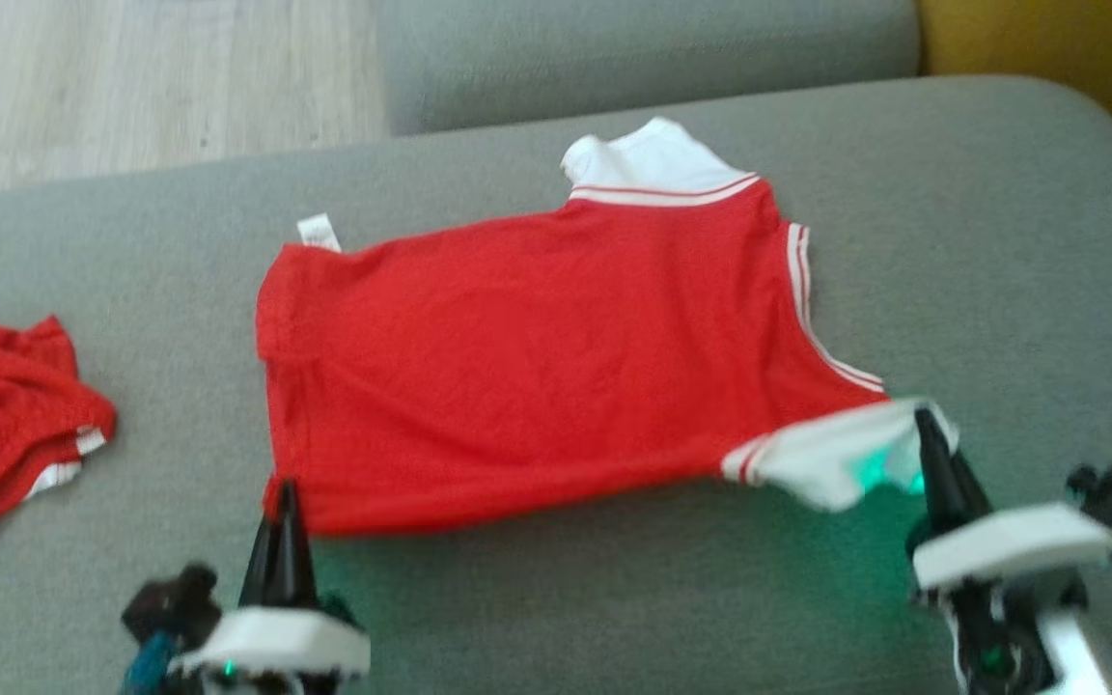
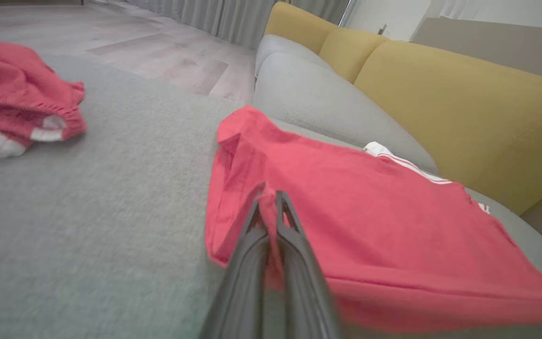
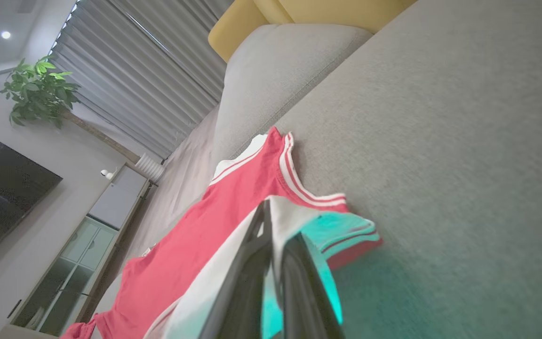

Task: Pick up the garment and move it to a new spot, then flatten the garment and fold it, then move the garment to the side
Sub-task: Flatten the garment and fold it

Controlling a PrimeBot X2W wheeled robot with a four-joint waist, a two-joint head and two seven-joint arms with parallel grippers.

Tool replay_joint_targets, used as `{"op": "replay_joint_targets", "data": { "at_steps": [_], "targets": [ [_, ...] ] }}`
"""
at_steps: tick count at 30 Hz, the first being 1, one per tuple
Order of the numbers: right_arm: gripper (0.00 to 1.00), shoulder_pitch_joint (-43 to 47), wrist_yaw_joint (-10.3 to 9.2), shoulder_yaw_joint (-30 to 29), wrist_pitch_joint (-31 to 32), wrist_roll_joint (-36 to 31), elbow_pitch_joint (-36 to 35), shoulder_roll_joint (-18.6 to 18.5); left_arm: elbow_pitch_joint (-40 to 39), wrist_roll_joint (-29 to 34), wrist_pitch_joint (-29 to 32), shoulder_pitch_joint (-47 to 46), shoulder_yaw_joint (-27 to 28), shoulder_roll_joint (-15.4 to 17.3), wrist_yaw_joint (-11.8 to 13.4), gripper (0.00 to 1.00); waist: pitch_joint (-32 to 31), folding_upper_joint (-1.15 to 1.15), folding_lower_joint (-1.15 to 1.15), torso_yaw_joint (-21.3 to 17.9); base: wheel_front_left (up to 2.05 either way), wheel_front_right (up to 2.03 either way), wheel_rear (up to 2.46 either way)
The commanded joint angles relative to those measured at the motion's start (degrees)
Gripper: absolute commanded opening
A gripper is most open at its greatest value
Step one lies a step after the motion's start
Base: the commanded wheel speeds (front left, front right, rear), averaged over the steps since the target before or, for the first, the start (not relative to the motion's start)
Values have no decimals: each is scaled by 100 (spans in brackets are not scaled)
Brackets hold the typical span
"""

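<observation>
Lying crosswise, garment, hem leftward.

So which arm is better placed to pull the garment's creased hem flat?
Probably left: the left gripper pinches the red garment at its hem corner; the right gripper holds the opposite white sleeve.

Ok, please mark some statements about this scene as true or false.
1. The left gripper is shut on the red garment at its near hem. True.
2. The right gripper hangs open, holding nothing. False: the right gripper is shut on the garment's white sleeve.
3. A second red garment lies crumpled at the robot's left. True.
4. The red garment is folded in half. False: it lies spread out on the grey cushion.
</observation>
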Motion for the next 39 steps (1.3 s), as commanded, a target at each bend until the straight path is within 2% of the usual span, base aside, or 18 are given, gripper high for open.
{"op": "replay_joint_targets", "data": {
  "at_steps": [1,12,20,21,22,23,24,27,31,35,39],
  "targets": [
    [0,-417,19,37,55,42,-189,-13,-154,-65,-31,-334,119,84,17,0,115,0,-1,72,0,0,0],
    [0,-1440,19,-152,515,-67,272,179,259,-197,-31,-1068,-89,84,342,0,544,0,-1,236,0,0,0],
    [0,-2068,19,-101,476,-311,895,255,579,-244,-31,-1595,-178,84,604,0,772,0,-1,341,0,0,0],
    [9,-2142,19,-107,456,-335,1012,263,629,-260,-31,-1652,-187,84,645,0,794,0,-1,351,0,0,0],
    [67,-2222,19,-137,417,-357,1144,271,660,-284,-31,-1707,-180,84,699,2,812,0,-1,359,0,0,0],
    [100,-2311,19,-144,368,-378,1262,278,680,-300,-31,-1755,-185,84,737,55,829,0,-1,368,0,0,0],
    [100,-2403,19,-144,291,-390,1356,285,683,-325,-31,-1795,-181,84,778,100,844,0,-1,376,0,0,0],
    [100,-2631,19,-109,-64,-373,1506,299,481,-375,-31,-1843,-75,84,908,100,881,0,-1,399,0,0,0],
    [100,-2738,19,77,-918,-555,1420,300,-109,-25,-31,-1665,162,84,1040,100,900,0,-1,399,0,0,0],
    [100,-2590,19,393,-1404,-1336,1528,43,-392,629,-31,-1273,121,84,1033,100,834,0,-1,375,0,0,0],
    [100,-2359,19,335,-1508,-2379,1499,-78,-548,1287,-31,-897,41,84,1075,100,706,0,-1,355,0,0,0]
  ]
}}
